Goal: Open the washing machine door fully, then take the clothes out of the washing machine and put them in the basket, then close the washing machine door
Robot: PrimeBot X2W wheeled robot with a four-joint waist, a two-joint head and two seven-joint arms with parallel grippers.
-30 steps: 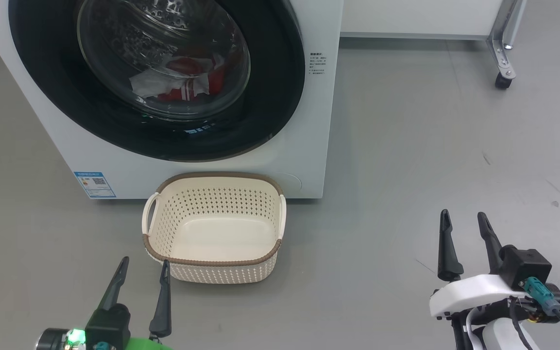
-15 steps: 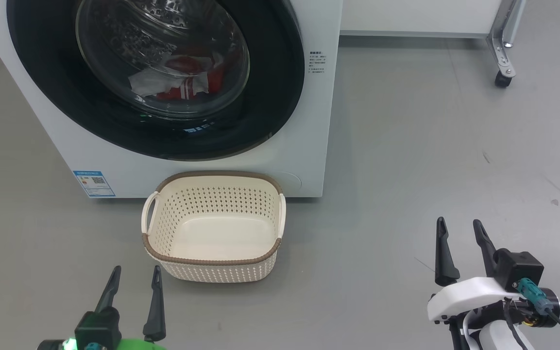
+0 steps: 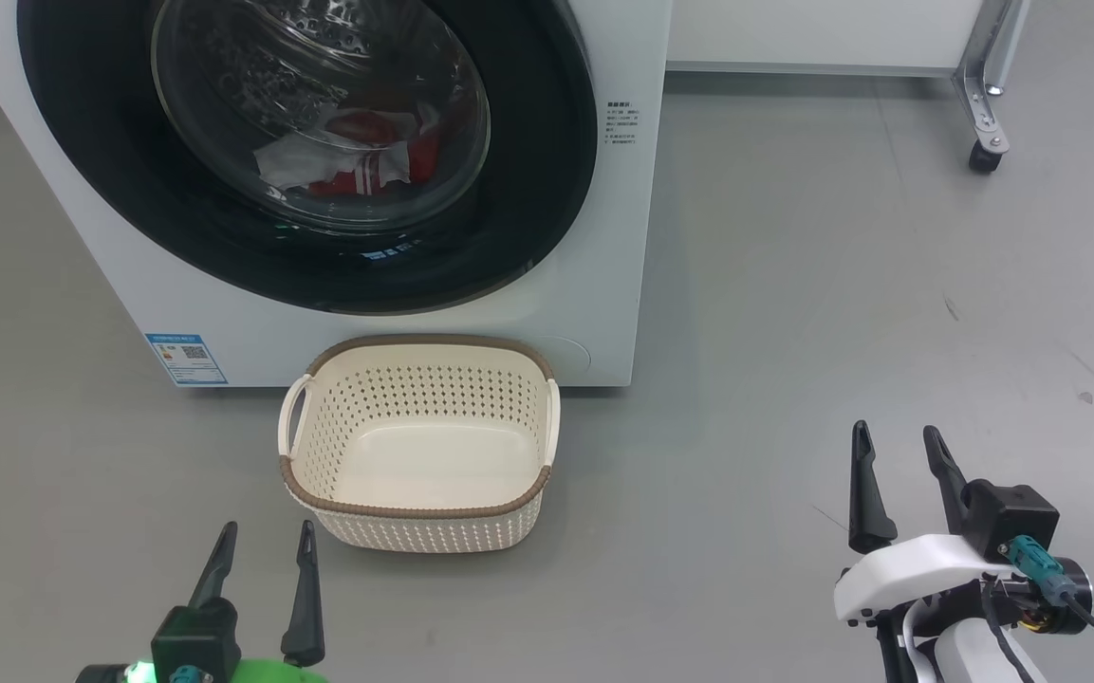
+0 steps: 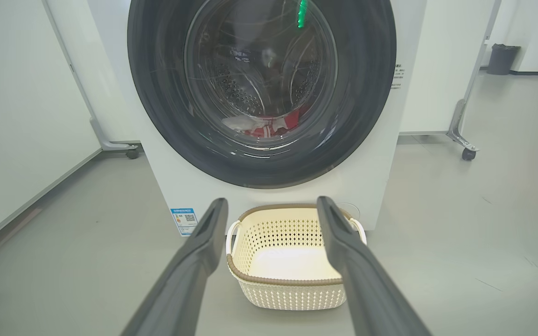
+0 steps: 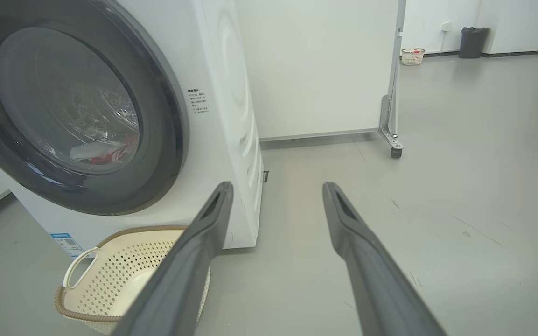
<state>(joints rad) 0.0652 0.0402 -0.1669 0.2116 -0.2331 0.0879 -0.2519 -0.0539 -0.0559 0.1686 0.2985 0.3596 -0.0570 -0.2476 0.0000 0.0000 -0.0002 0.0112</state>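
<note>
Washing machine [image 3: 603,313]: white, smooth, boxy. Washing machine door [image 3: 547,171] shut: glossy black ring, bulging clear centre. Clothes [image 3: 361,161] behind it, crumpled red-white fabric. Basket [image 3: 414,510] on floor [image 3: 793,332] just before machine: cream perforated plastic, brown woven-look rim. Left gripper [image 3: 268,527], right gripper [image 3: 894,430]: slim dark fingers spread wide, holding nothing.

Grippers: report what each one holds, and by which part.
Nothing is held. The left gripper and the right gripper hang above the floor, jaws open and empty; the clothes lie behind the closed washing machine door.
</note>
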